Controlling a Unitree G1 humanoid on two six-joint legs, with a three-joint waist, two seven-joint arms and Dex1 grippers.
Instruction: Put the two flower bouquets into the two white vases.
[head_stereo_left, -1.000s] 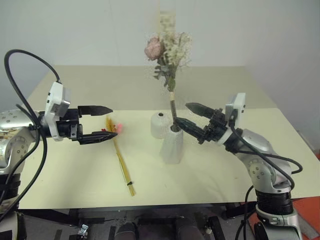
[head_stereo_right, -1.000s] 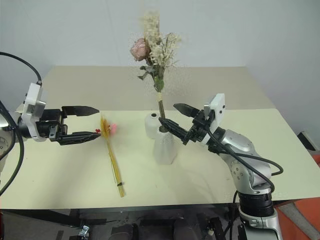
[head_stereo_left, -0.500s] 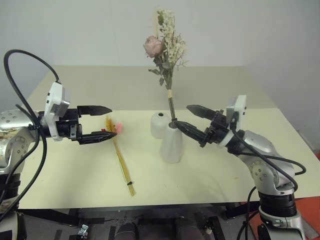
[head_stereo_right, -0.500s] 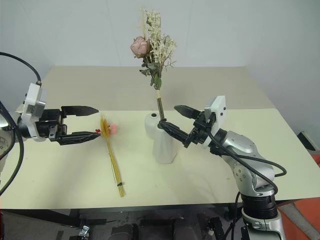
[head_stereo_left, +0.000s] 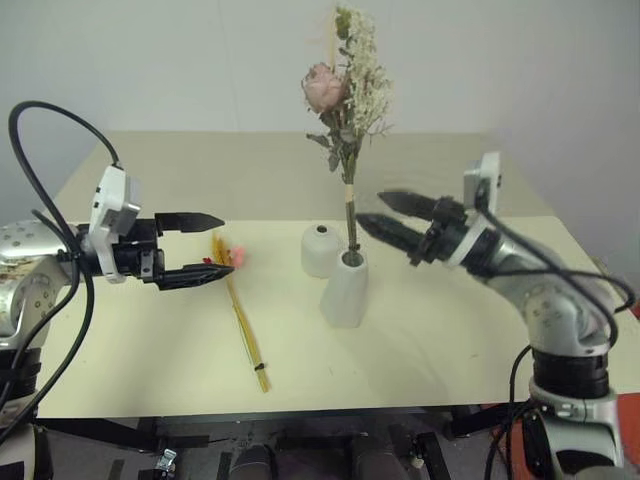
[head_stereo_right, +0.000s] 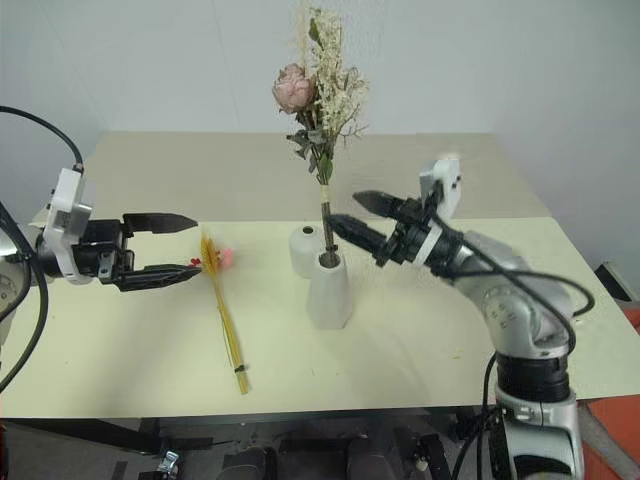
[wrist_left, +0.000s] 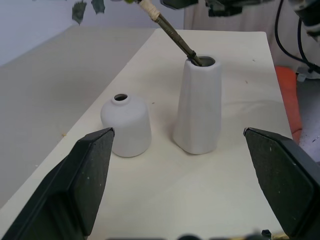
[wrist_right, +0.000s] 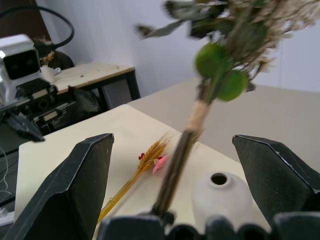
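Standing upright in the tall vase (head_stereo_right: 328, 293): rose bouquet (head_stereo_right: 318, 85); lying flat beside it: yellow stalk bundle (head_stereo_right: 222, 305).

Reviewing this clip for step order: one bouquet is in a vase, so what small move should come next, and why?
Probably lower the open left gripper onto the thin yellow stalk bundle lying flat on the table. The rose bouquet already stands in the tall vase, and the short vase is empty.

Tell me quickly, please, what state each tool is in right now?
Left tool: open, holding nothing.
Right tool: open, holding nothing, beside the rose bouquet's stem, which stands in the taller vase.
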